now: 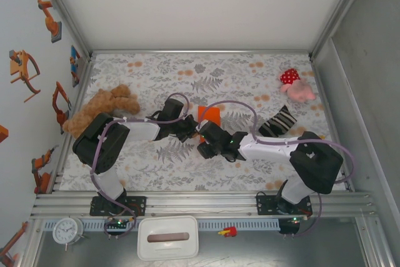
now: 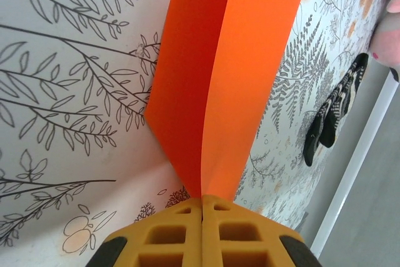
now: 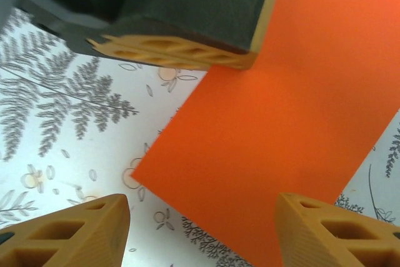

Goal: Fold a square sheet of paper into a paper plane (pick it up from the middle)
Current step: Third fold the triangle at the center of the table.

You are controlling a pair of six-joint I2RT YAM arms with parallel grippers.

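Left pincer [image 2: 202, 207] clamps tight on the square sheet of paper [image 2: 219, 73]. Its two yellow fingertips press together over a bend in the bright orange sheet, whose two panels fan away from the grip above the leaf-and-flower print of the desk [image 2: 69, 79]. Seen from above, the square sheet of paper [image 1: 209, 115] is a small orange patch near the middle of the desk, just beyond the spot where the two black wrists meet. There the left pincer [image 1: 190, 129] sits at its near-left edge and the right pincer [image 1: 203, 147] just beside it. The right pincer [image 3: 201, 203] stands open, its fingers [image 3: 69, 229] spread wide with the sheet's lower corner showing between them, gripping nothing. Across from it, the left pincer's fingers [image 3: 175, 51] bite the sheet's upper edge. Whether the sheet's far edge touches the desk cannot be told. A brown teddy bear [image 1: 100, 109] lies at the desk's left edge, a black-and-white striped sock [image 1: 278, 122] lies right of the arms, and a pink plush with a red polka-dot top [image 1: 295, 85] sits near the far right corner.
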